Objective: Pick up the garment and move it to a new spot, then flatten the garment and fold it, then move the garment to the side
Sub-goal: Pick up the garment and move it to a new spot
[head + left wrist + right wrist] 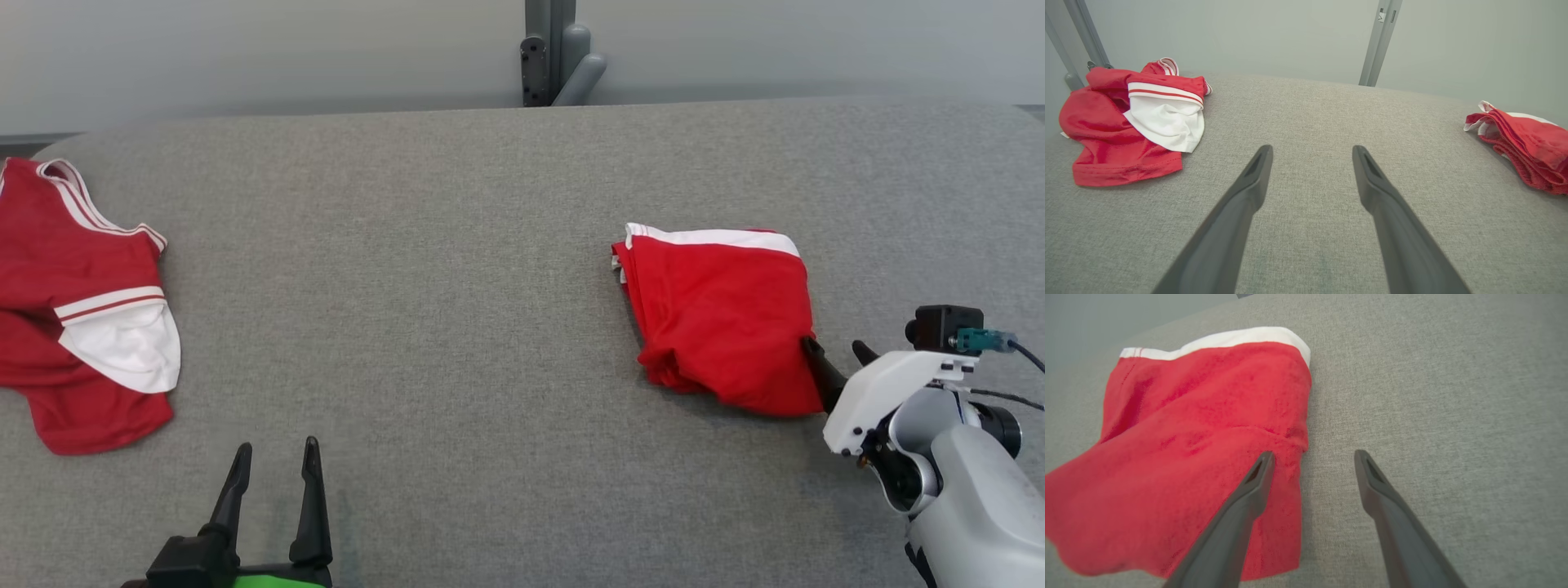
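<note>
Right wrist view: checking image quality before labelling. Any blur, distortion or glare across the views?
Right wrist view: folded red garment soft-focused at its lower corner. Left wrist view: wide lens bows the far edge of the grey table. Head view: even light, no glare, soft shadows.

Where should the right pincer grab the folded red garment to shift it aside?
Probably its right-hand edge, near the front corner, coming in low from the right. The folded red garment lies flat in stacked layers, and the open right pincer straddles that edge: one finger over cloth, one over the grey table.
</note>
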